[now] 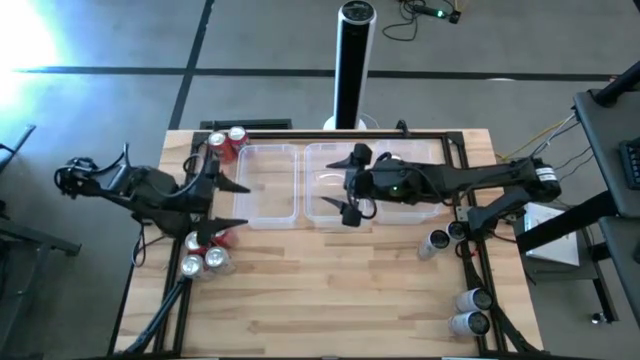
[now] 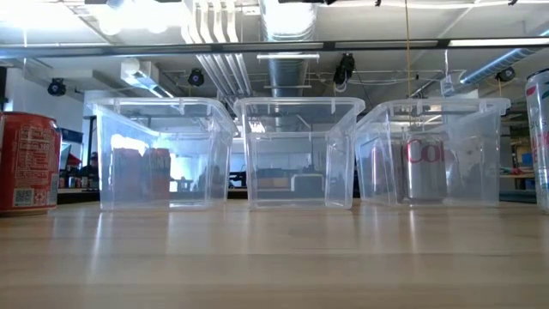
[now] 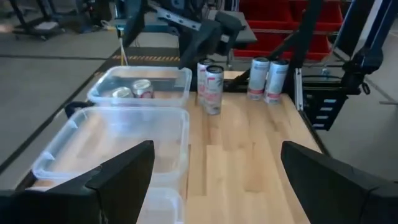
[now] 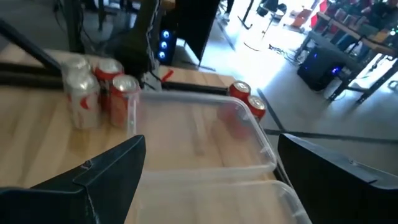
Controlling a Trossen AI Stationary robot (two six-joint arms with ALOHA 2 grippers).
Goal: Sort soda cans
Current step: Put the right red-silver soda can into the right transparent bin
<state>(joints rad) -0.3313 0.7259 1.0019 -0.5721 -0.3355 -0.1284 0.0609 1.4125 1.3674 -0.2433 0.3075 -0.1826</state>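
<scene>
Three clear tubs stand in a row across the table's middle: left tub (image 1: pixel 266 186), middle tub (image 1: pixel 330 175), right tub (image 2: pixel 429 150). Red soda cans (image 1: pixel 226 142) stand at the far left. More soda cans (image 1: pixel 204 256) cluster at the near left, beside my left gripper (image 1: pixel 228 205), which is open by the left tub's outer side. My right gripper (image 1: pixel 343 186) hovers open over the middle tub. Silver soda cans (image 1: pixel 440 240) stand on the right, others (image 1: pixel 471 311) at the near right. Two soda cans (image 3: pixel 132 91) appear to stand in the right tub.
A black and white upright column (image 1: pixel 354 60) stands behind the table's far edge. A black frame rail (image 1: pixel 340 134) runs along the far side behind the tubs. Bare wood (image 1: pixel 330 290) lies along the near half of the table between the can groups.
</scene>
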